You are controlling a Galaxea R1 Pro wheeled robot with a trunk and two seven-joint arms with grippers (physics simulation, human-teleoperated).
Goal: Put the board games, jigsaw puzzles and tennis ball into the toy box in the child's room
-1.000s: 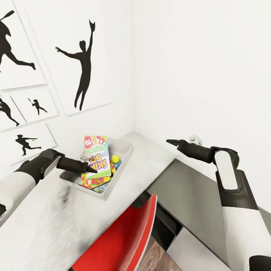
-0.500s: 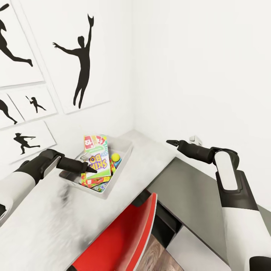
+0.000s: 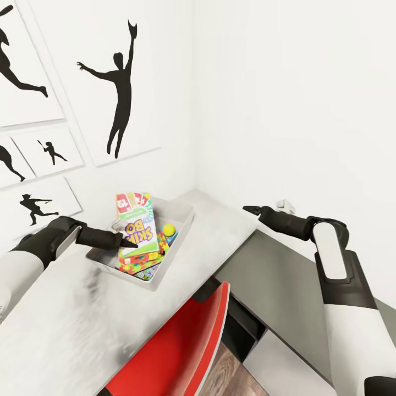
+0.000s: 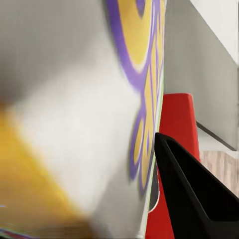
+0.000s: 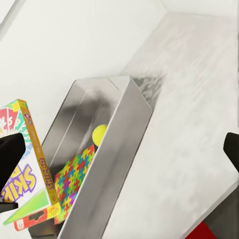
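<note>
A red-and-white swivel chair (image 3: pixel 181 344) is sitting nearest the camera in the head view, its red back tucked against the front edge of the long pale desk (image 3: pixel 82 324). To the right, the lower dark grey shelf section (image 3: pixel 275 286) is joining the desk.

The left gripper (image 3: pixel 127 242) is reaching in from the left side and pinching the Skip-Bo carton (image 3: pixel 135 224), its dark fingers pressed against the near edge of the box. The carton is standing tilted, leaning up out of the toy box (image 3: pixel 177 228) rather than lying flat, with its lettering upside down to the head camera. In the left wrist view the carton's purple-and-yellow lettering is blurred and very close, with one black finger (image 4: pixel 194 199) lying alongside it.

Under the carton, inside the bin, a jigsaw puzzle (image 5: pixel 74 174) is lying flat, and more colourful printed items are stacked beneath; which ones they are cannot be told. The tennis ball (image 3: pixel 169 230) is resting in the bin just beside the carton, toward the far wall.

The right gripper (image 3: pixel 252 209) is hovering well apart over the desk's right end, holding nothing; in the right wrist view its fingers (image 5: pixel 10 149) are standing wide apart.

Black baseball-player silhouette prints (image 3: pixel 118 88) are hanging on the white wall behind.
</note>
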